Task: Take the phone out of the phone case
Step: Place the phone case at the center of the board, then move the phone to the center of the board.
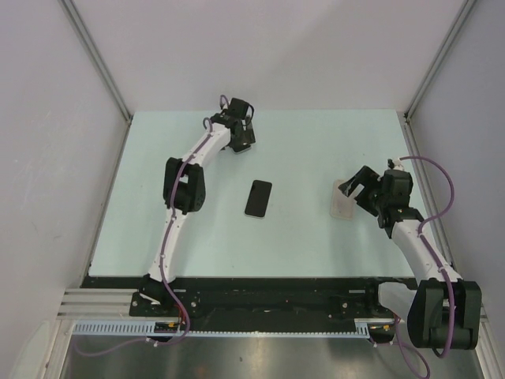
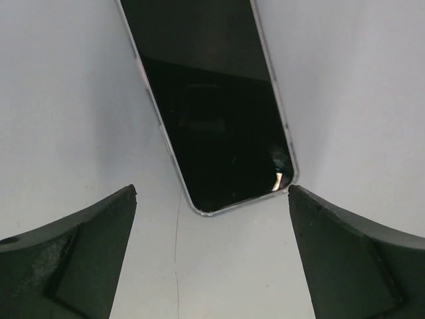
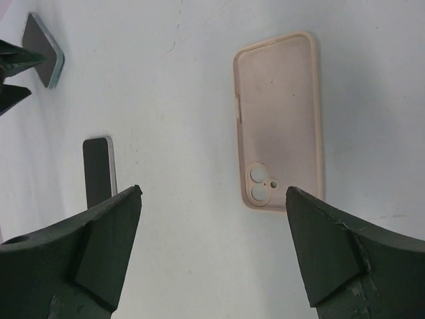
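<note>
Lying dark face up, the phone rests mid-worktop. The empty phone case (pale pink, lying flat) sits at its 3 o'clock, well apart. The right tool hangs just beside the case, fingers spread, gripping nothing. The left tool, at the phone's 11 o'clock, is likewise spread and empty.

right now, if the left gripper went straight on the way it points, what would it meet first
Most likely a second phone at the back of the table, lying dead ahead of the open left gripper; depth is unclear, so bare table might come first.
</note>
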You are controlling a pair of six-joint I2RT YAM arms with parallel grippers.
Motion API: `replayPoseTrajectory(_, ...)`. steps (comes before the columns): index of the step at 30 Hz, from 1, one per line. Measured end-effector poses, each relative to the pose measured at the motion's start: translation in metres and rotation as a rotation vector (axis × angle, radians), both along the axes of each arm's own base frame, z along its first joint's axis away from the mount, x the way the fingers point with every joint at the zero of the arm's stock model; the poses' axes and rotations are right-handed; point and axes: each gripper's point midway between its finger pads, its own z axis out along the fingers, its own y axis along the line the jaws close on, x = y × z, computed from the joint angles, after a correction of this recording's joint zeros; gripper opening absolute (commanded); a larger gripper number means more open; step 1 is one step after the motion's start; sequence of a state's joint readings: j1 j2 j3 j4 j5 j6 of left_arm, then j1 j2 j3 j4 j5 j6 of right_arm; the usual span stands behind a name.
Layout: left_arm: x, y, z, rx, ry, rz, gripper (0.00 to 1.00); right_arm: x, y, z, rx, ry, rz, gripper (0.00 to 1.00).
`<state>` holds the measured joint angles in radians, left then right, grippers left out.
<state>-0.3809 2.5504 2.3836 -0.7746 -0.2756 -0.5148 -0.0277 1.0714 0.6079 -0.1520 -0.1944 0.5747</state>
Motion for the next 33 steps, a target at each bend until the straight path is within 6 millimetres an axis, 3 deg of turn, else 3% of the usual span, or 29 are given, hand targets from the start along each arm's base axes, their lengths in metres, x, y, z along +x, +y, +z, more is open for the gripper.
replayPoseTrajectory(4, -0.001, 0.001, -0.027, 0.016, 0.033, 0.015, 1.0, -0.001, 0.004, 0.001, 0.015, -0.001, 0.02, 0.94)
replayPoseTrajectory(33, 0.019, -0.007, -0.027, -0.045, -0.045, 0.12, 1.0, 0.015, 0.023, -0.018, 0.1, 0.024, 0.106, 0.94)
